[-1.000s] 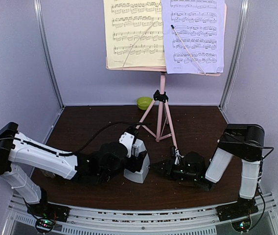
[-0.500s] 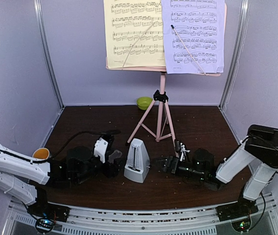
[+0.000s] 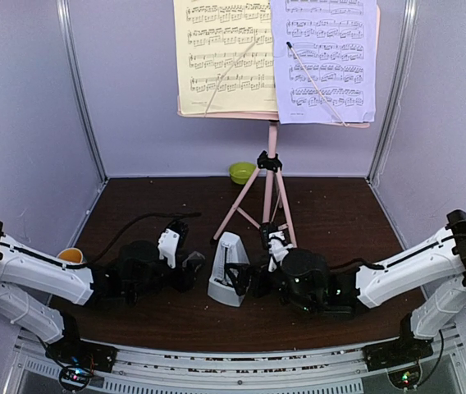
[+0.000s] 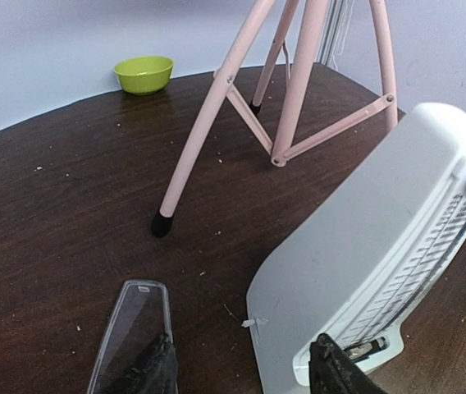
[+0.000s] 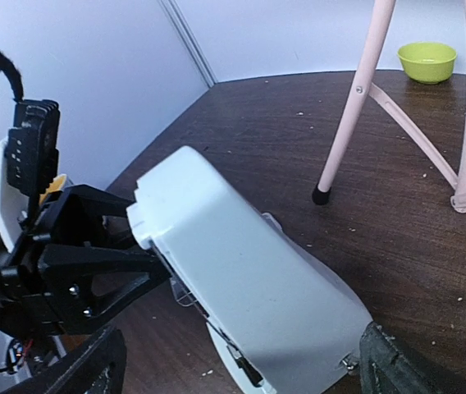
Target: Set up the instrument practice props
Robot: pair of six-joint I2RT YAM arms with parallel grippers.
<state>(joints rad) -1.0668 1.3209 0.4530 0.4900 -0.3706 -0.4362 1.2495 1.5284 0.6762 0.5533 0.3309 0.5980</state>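
Observation:
The pale-grey metronome (image 3: 227,277) stands on the dark table in front of the pink music stand (image 3: 270,176), its front face bare. Its clear cover (image 4: 128,328) lies flat on the table under my left gripper's left finger. My left gripper (image 4: 245,373) is open just left of the metronome (image 4: 364,271), with a gap between its fingers and the metronome. From the right, my right gripper (image 5: 241,365) stands wide open around the metronome (image 5: 249,279); I cannot tell whether it touches. The yellow sheet (image 3: 221,57) and the lavender sheet (image 3: 327,57) rest on the stand's desk.
A lime-green bowl (image 3: 242,172) sits at the back wall behind the tripod legs (image 4: 217,123). A mug with an orange inside (image 3: 70,256) stands at the left edge behind my left arm. Booth walls close in on three sides.
My left gripper drew back from the metronome, leaving its front bare, then edged back with narrower jaws. My right gripper slid left to the metronome and opened wide around it.

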